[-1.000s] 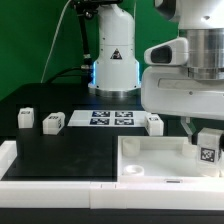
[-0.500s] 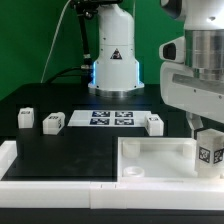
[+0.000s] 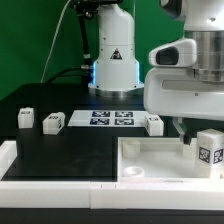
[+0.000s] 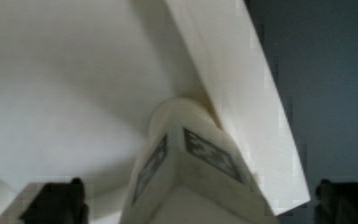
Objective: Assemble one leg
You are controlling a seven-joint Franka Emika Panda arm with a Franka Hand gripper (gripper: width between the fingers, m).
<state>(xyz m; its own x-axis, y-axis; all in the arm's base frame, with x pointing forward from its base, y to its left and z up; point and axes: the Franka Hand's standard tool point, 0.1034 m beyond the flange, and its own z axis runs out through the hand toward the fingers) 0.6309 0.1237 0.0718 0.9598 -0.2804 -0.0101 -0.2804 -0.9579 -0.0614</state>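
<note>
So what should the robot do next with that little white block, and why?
Probably turn the gripper and grip the leg again, to keep screwing it in. Its fingers stand wide on either side of the leg, not squeezing it, and the leg stands upright in the corner of the white tray. Three more blocks wait on the black table.

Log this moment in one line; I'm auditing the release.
gripper: open | leg: released, standing in tray near-right corner | three legs: loose on table
</note>
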